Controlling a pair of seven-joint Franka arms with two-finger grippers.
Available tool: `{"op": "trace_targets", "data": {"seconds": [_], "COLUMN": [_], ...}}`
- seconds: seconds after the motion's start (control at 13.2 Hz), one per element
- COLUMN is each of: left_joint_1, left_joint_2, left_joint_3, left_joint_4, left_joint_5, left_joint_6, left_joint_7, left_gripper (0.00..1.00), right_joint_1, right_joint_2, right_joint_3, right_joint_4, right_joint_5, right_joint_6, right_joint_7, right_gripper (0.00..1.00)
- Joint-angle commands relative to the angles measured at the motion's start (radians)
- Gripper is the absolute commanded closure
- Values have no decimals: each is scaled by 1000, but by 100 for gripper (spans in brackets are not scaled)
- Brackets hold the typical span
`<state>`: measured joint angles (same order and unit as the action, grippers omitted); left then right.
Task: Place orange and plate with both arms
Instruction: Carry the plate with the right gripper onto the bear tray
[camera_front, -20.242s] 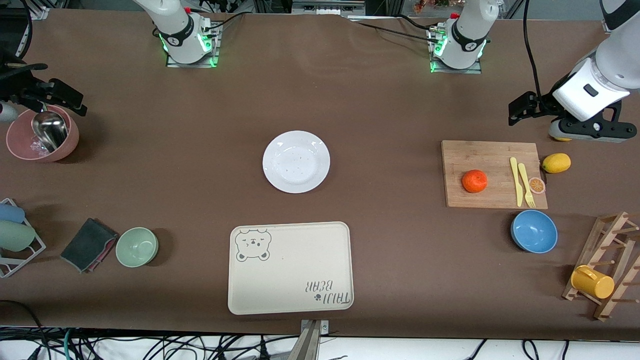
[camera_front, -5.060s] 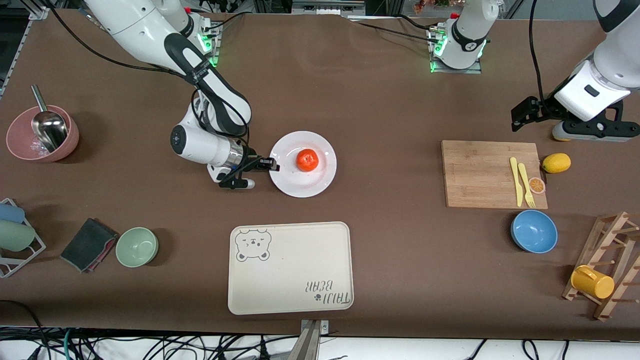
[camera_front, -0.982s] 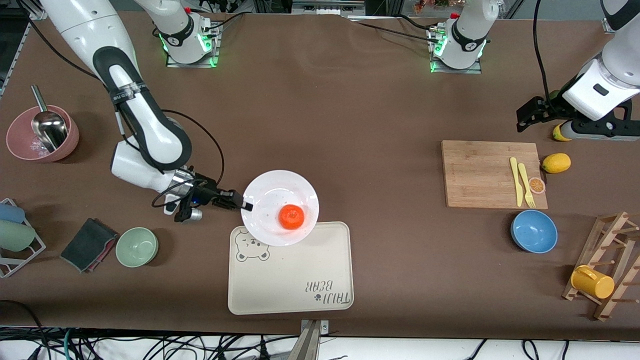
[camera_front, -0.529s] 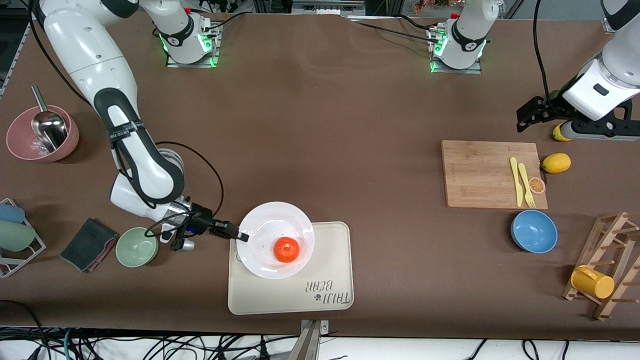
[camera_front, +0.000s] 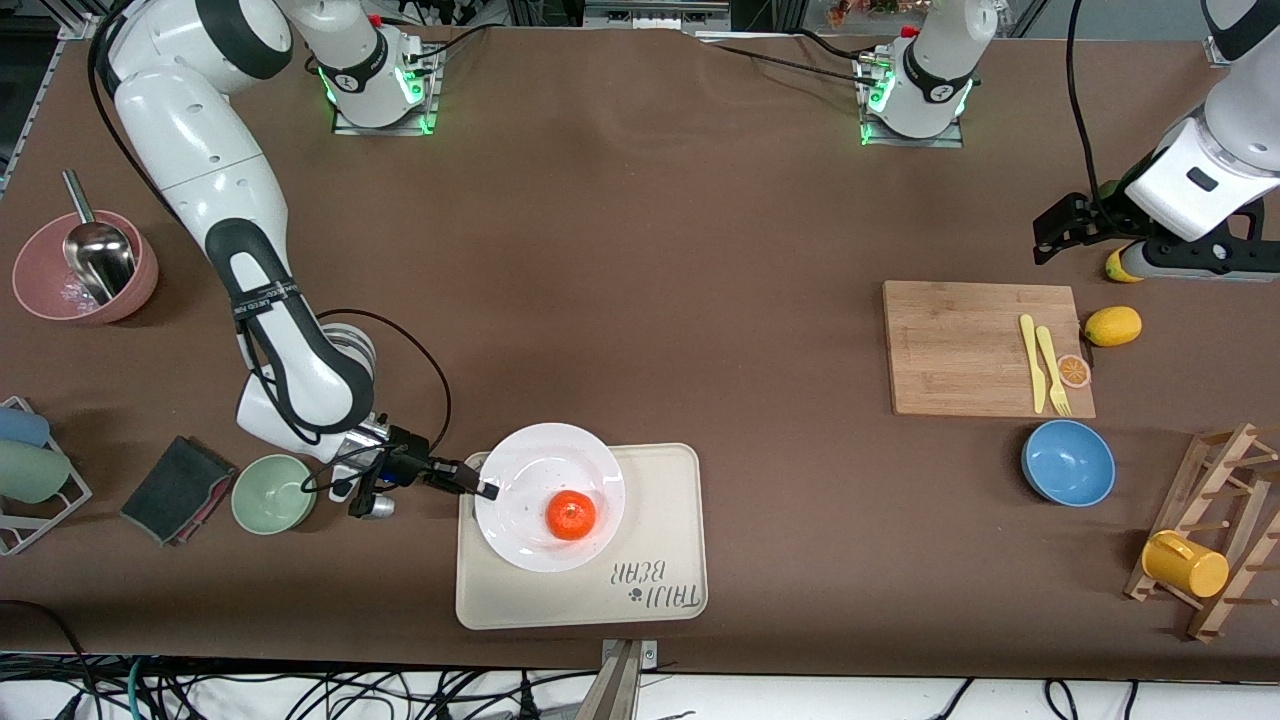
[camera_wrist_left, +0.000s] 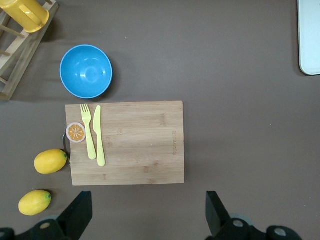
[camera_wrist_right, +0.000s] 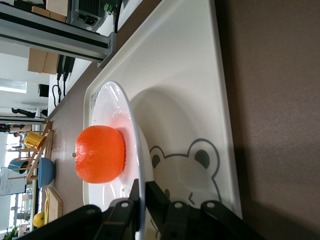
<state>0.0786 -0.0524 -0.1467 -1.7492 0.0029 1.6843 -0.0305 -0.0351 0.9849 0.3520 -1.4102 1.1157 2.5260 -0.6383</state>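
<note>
Your small round bright orange fruit (camera_front: 571, 515) sits in the middle of the round white glossy plate (camera_front: 520, 480), and that plate is over the cream rectangular tray with the bear print (camera_front: 650, 540), covering the bear's end of it; from the right wrist view the plate looks raised a little above the tray floor, its shadow falling on the bear's face. Your right pincer (camera_front: 482, 490) is clamped on the plate's rim at the side toward the right arm's end of the tabletop, one finger above the rim and one below. Just beside that wrist, on the brown tabletop (camera_front: 700, 250), you have a pale green bowl (camera_front: 273, 493) and a dark folded cloth (camera_front: 178, 489), with a pink bowl holding a metal scoop (camera_front: 84, 266) farther from the front camera. Your left pincer (camera_wrist_left: 145, 212) waits with its fingers spread wide and holding nothing, over the tabletop just beside the bamboo cutting board (camera_wrist_left: 135, 142). On that board lie a pale yellow fork and knife (camera_wrist_left: 93, 134), with a flat orange slice (camera_wrist_left: 76, 132) at its edge, a blue bowl (camera_wrist_left: 86, 71) near it, and two yellow lemons (camera_wrist_left: 50, 161) alongside.
</note>
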Motion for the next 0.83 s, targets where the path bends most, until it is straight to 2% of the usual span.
{"op": "trace_targets", "data": {"seconds": [0.0,0.08,0.15,0.23,0.3,0.38,0.45,0.53,0.6,0.76], "left_joint_1": [10,12,12,12,12,12,12,12,12,12], "left_joint_2": [11,11,11,11,11,11,11,11,9,9], "left_joint_3": [-4,-4,-4,-4,-4,-4,-4,-4,-4,-4], "left_joint_4": [25,23,23,23,23,23,23,23,23,23], "left_joint_5": [-21,-20,-20,-20,-20,-20,-20,-20,-20,-20], "left_joint_6": [-14,-14,-17,-18,-20,-21,-23,-23,-24,-26], "left_joint_7": [24,26,26,26,26,26,26,26,24,26], "left_gripper": [0,0,0,0,0,0,0,0,0,0], "right_joint_1": [-2,-2,-2,-3,-3,-3,-3,-3,-2,-3], "right_joint_2": [20,18,18,18,20,21,21,20,18,15], "right_joint_3": [2,2,4,2,2,2,1,-4,-4,-4], "right_joint_4": [33,31,31,31,31,31,33,33,34,34], "right_joint_5": [10,13,13,13,12,12,12,12,10,10], "right_joint_6": [-7,-7,-7,-7,-7,-7,-7,-6,-6,-4], "right_joint_7": [-18,-8,-3,-3,-15,-17,-18,-18,-24,-63], "right_gripper": [100,100,93,68,64,44,38,10,0,0]}}
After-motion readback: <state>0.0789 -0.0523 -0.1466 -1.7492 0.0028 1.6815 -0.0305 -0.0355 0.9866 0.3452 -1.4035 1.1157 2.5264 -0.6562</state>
